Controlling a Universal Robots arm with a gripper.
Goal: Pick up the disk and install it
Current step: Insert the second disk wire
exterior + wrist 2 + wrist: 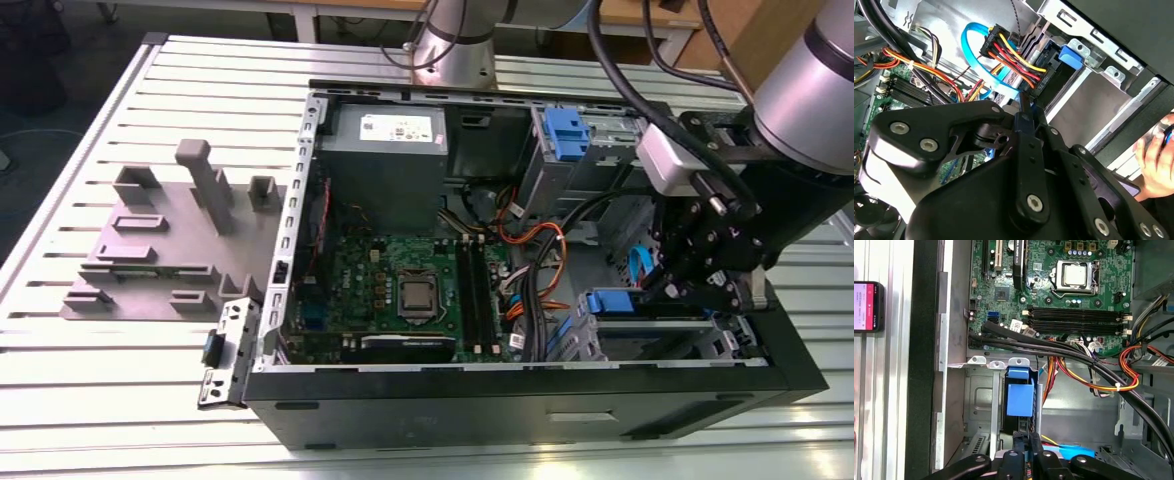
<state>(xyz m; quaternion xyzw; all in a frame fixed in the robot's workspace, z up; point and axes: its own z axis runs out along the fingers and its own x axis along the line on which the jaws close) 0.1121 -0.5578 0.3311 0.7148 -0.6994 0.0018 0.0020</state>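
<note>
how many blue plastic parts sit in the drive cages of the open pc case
2 in the exterior view: one blue plastic carrier in the upper drive cage at the case's far end, one blue plastic tab on the lower cage beside the black tool. More may be hidden behind the arm.

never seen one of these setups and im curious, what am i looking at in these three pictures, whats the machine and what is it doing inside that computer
This is a robot arm working over an open desktop computer case that lies on its side on a slatted metal table. The exterior view comes from a camera off the arm and shows the whole scene: the green motherboard, the grey power supply and, beside the case, a grey block of fixtures. The other two pictures come from cameras riding near the arm's wrist, so they look past its black gripper into the case. The gripper is down at the drive bay in a corner of the case, close to bundles of coloured cables. A blue plastic piece sits in that bay just ahead of the gripper. Whether the gripper holds anything cannot be told.
</note>
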